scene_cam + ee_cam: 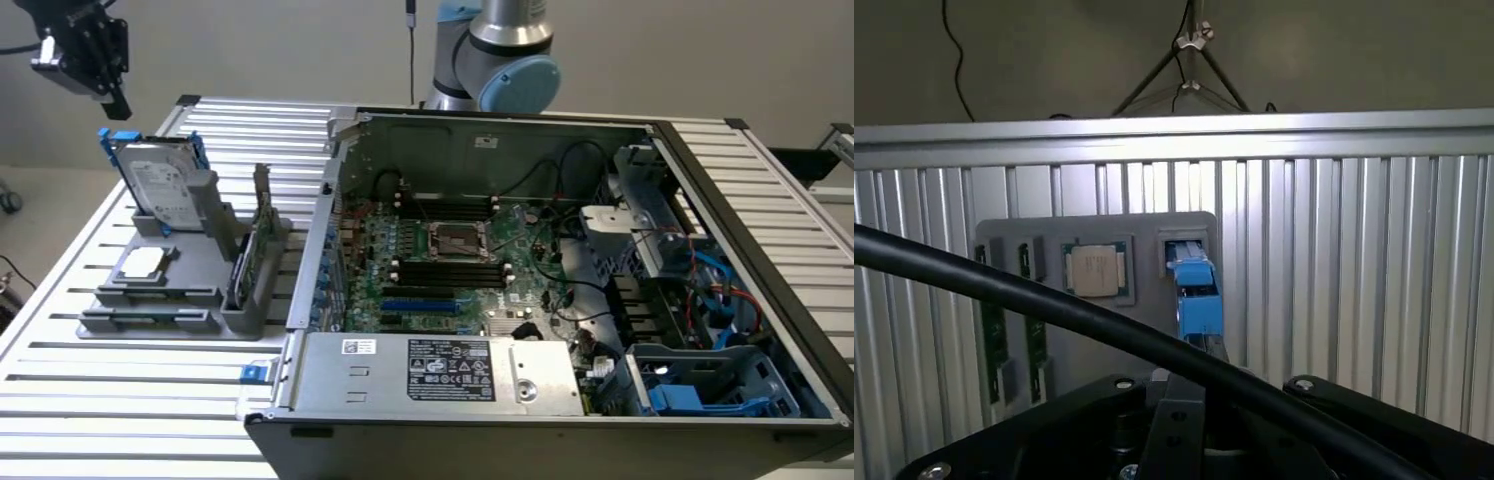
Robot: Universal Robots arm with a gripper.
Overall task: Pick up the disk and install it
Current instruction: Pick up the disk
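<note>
On grey tray (158,312): one disk (162,186), one chip (140,262); closed hand (118,106) above.

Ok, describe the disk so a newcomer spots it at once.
Beside the open computer case, at the exterior view's left, sits a grey holder. The disk stands upright at its far end. Unlike the small flat chip nearby, it is silver, white-labelled and blue-framed.

The disk (163,188) is showing smooth silver-grey metal under a white paper label, and its carrier (1195,292) is looking like glossy blue plastic. The tray (147,325) is appearing as matt grey plastic. The ribbed surface (120,420) is gleaming like brushed aluminium.
</note>
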